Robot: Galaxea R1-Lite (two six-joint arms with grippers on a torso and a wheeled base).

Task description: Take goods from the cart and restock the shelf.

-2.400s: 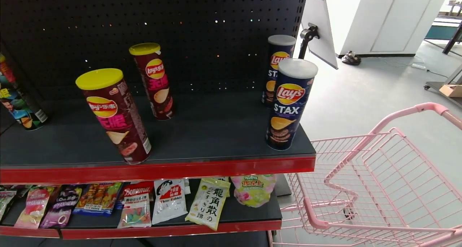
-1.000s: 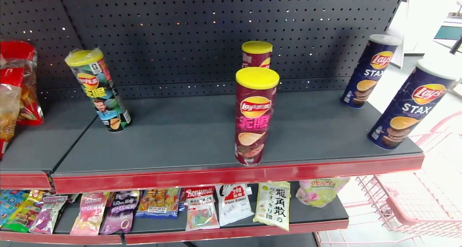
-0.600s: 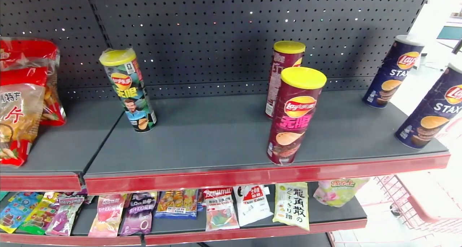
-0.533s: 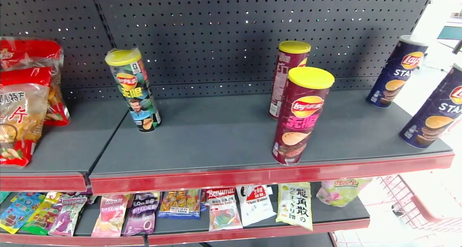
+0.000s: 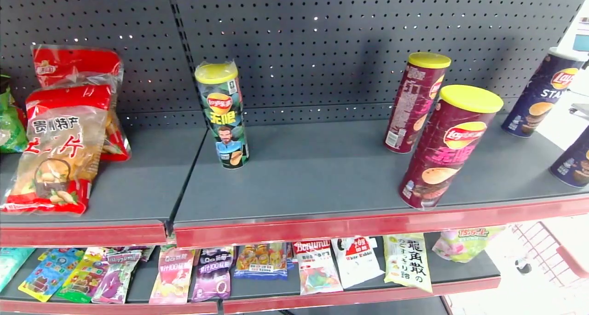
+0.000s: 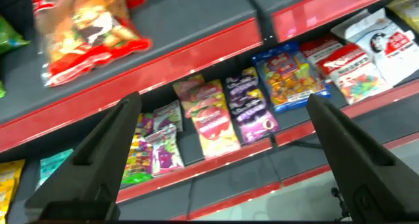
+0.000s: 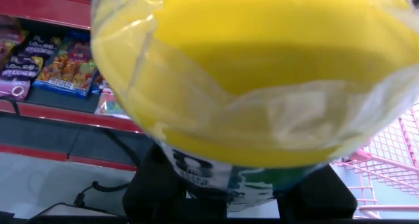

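The right gripper (image 7: 230,196) seems clamped on the body of a chip can (image 7: 255,73), green-printed with a yellow lid under clear film, while the left gripper (image 6: 224,99) hangs wide open and empty before the candy bags (image 6: 213,119). The can is held low, near the pink cart (image 5: 568,262) at the right. I judge the carry step to be in hand, and next the can must go up onto the upper shelf (image 5: 322,177), upright, likely beside the matching can (image 5: 224,114).

The upper shelf (image 5: 322,177) carries two maroon cans (image 5: 448,144), two dark blue cans (image 5: 536,94), one green can (image 5: 223,114) and at least two red snack bags (image 5: 55,163). One more yellow-lidded can (image 7: 262,73) is off the shelf.
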